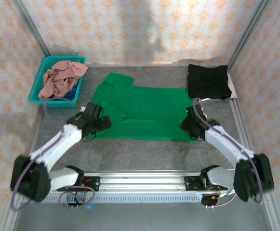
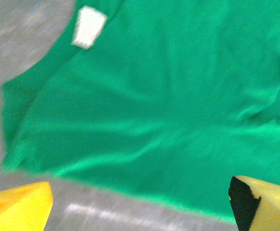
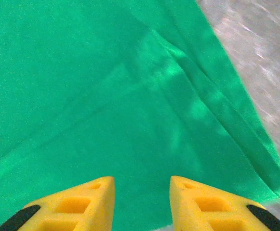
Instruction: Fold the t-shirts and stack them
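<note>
A bright green t-shirt (image 1: 140, 113) lies spread flat in the middle of the table. A black t-shirt (image 1: 207, 81) sits folded at the back right. My left gripper (image 1: 99, 122) hovers at the green shirt's near left edge. In the left wrist view it (image 2: 140, 207) is wide open over the hem, with green cloth (image 2: 168, 106) and a white label (image 2: 87, 27) beyond. My right gripper (image 1: 190, 126) is over the shirt's near right corner. In the right wrist view it (image 3: 142, 185) has a narrow gap between its yellow fingers (image 3: 82, 199), and nothing is held above the folded green cloth (image 3: 106, 96).
A teal basket (image 1: 37, 91) stands at the back left, holding a crumpled dusty pink shirt (image 1: 61, 79) and a bit of blue cloth (image 1: 72, 95). Patterned walls and metal posts close in the table. Bare grey tabletop (image 1: 144, 151) lies between the shirt and the arm bases.
</note>
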Robot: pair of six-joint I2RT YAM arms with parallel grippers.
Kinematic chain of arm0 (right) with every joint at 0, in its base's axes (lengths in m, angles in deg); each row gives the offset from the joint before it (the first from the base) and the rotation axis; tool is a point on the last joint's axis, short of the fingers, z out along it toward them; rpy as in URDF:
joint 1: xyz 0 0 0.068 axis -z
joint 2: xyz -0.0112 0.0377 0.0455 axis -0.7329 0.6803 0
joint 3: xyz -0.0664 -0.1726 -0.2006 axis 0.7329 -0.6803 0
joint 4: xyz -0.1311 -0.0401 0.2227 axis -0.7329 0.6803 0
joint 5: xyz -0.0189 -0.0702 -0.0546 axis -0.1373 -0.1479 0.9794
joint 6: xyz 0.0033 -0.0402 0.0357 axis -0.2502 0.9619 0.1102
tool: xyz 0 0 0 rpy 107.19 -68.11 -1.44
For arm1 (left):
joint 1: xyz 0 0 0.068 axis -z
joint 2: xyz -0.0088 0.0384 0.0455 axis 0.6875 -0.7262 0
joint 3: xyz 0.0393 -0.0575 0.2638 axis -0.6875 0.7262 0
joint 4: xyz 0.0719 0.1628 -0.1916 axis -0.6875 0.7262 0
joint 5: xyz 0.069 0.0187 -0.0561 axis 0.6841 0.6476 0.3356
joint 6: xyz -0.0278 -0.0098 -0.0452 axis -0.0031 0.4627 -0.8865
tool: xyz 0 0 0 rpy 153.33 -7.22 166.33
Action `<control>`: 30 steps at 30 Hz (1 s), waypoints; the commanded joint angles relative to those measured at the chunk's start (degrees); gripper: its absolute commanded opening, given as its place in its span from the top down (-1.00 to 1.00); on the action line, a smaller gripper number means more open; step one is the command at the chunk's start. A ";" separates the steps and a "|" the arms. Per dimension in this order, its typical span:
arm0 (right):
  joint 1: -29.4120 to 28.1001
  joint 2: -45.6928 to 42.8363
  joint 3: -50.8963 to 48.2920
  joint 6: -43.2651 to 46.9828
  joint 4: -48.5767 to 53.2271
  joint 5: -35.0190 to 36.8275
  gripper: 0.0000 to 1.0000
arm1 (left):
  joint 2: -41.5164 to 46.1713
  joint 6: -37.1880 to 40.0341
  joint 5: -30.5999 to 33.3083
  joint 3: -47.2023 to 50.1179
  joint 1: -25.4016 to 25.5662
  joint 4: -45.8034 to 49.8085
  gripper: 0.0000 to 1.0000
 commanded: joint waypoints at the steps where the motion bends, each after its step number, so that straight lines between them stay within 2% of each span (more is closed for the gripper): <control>1: -0.96 6.09 0.53 -0.83 -5.69 -1.73 0.35 | -10.63 2.19 -2.64 -3.68 0.21 -6.59 -0.87; 5: -1.75 7.99 -2.44 -4.88 -6.40 0.01 0.35 | -15.88 -0.75 -1.76 -0.75 0.34 -11.95 -0.86; 10: -1.25 4.59 -6.55 -7.51 -1.87 5.20 0.33 | -11.79 -4.18 -0.44 7.81 1.28 -13.60 -0.86; 12: -1.19 1.35 -8.93 -9.72 -1.03 6.96 0.33 | -9.05 -6.66 1.85 10.83 2.83 -11.53 -0.84; 16: -1.13 -8.21 -12.14 -12.07 0.61 8.29 0.29 | -5.21 -12.39 7.31 14.25 9.96 -7.12 -0.84; 20: -1.11 -16.67 -11.77 -11.11 4.63 9.71 0.22 | 0.22 -16.17 5.71 20.21 10.59 -4.49 -0.85; 22: -1.11 -17.90 -11.50 -10.54 4.27 9.89 0.22 | 4.45 -16.64 6.15 21.73 10.55 -1.94 -0.85; 25: -1.16 -14.73 -9.01 -7.62 0.37 7.48 0.22 | 8.14 -13.20 9.45 18.75 10.42 1.06 -0.90; 28: -1.14 -5.51 -2.69 -3.76 -0.36 6.43 0.22 | 5.76 -7.62 13.31 8.15 9.99 4.01 -1.00; 30: -1.52 0.89 1.02 -1.91 -1.08 4.82 0.27 | 2.27 -3.93 13.63 0.99 8.91 4.62 -1.00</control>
